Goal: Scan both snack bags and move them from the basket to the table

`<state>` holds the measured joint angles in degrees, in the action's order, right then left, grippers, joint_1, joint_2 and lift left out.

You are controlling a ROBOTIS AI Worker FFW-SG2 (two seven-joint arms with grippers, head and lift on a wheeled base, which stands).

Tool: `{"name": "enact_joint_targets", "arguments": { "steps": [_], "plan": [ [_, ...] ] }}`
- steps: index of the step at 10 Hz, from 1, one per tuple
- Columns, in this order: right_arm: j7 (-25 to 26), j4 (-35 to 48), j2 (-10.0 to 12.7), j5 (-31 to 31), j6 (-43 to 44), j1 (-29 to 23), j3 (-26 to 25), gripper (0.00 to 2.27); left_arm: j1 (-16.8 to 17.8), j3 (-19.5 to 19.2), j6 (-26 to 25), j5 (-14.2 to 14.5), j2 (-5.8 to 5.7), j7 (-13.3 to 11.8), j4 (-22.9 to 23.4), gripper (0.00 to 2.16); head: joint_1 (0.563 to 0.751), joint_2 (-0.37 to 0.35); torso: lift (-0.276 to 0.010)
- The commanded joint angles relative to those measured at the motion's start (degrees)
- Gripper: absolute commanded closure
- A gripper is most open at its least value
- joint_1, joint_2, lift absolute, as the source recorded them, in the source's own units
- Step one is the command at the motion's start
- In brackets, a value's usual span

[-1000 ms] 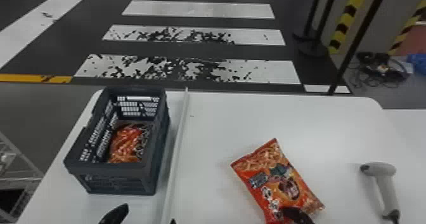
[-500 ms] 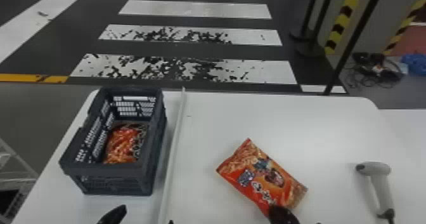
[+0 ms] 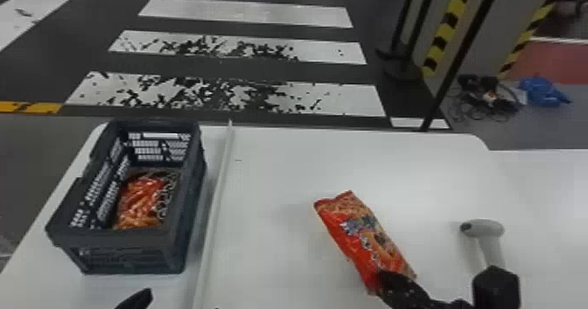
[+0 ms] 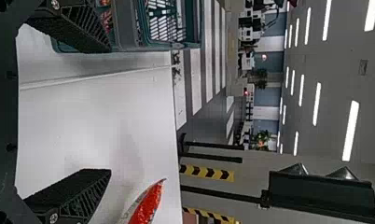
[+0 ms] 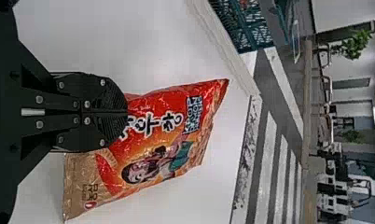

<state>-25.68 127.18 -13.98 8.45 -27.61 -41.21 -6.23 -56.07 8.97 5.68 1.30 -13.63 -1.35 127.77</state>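
your right gripper (image 3: 386,281) pinches one snack bag (image 3: 363,238) over the table (image 3: 271,251), between basket (image 3: 122,256) and scanner (image 3: 483,229); your left gripper (image 3: 183,299) stands open near the basket, where the second bag (image 3: 139,204) lies.

- Saw a white table (image 3: 271,242) across the near part, with a rounded far right corner, and a second white tabletop (image 3: 547,168) at the right.
- Found a dark grey floor (image 3: 65,50) on the far side, crossed by white stripes (image 3: 245,12), with black patches on the nearer two.
- Noticed a yellow line (image 3: 30,107) at the left.
- Made out black poles (image 3: 463,58), yellow-and-black hazard bands (image 3: 449,21), tangled dark cables (image 3: 485,93), a blue bundle (image 3: 540,91) and red flooring (image 3: 551,61) at the far right.
- Caught bright strip lights (image 4: 350,130) on a grey ceiling (image 4: 335,70), plus far-off greenery (image 5: 356,44).
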Motion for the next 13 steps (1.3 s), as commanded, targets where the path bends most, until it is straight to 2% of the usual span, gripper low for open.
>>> {"name": "enact_joint_targets", "arguments": {
  "steps": [1,3,5,6,8,10,11,13],
  "plan": [
    [-2.4,4.8,2.9,8.7,-11.4,-0.1,-6.1,2.25,0.0,0.5,0.5,-0.3,0.0,0.0,-0.2,0.08,0.695,-0.122,-0.098],
    [-4.8,9.5,5.2,21.1,-24.7,0.0,-12.6,2.25,0.1,1.3,0.9,-1.1,-0.26,0.1,-0.3,0.08,0.695,-0.148,-0.098],
    [-5.2,11.2,7.6,30.1,-35.1,2.3,-18.3,2.25,0.6,1.7,0.9,-1.5,-0.7,0.2,-0.9,0.08,0.695,-0.148,-0.098],
    [-5.1,11.2,8.1,32.1,-37.7,3.9,-19.8,2.25,0.8,1.7,0.9,-1.5,-0.79,0.2,-1.3,0.08,0.695,-0.148,-0.098],
    [-5.1,9.3,10.7,32.7,-43.2,8.6,-22.5,2.25,1.3,1.8,1.4,-1.5,-1.14,0.1,-2.7,0.08,0.695,-0.148,-0.098],
    [-3.7,2.8,12.7,36.6,-51.8,15.6,-27.0,2.25,2.2,1.8,1.7,-1.5,-1.23,0.2,-3.9,0.08,0.695,-0.161,-0.098],
    [-2.3,0.0,13.4,38.7,-52.7,17.4,-28.8,2.25,2.6,2.0,1.7,-1.5,-1.23,0.2,-4.4,0.08,0.695,-0.169,-0.098],
    [-1.0,-4.2,13.4,39.8,-52.9,19.9,-31.8,2.25,3.6,2.3,1.7,-1.2,-1.14,0.2,-4.9,0.08,0.695,-0.195,-0.098]
  ]
}}
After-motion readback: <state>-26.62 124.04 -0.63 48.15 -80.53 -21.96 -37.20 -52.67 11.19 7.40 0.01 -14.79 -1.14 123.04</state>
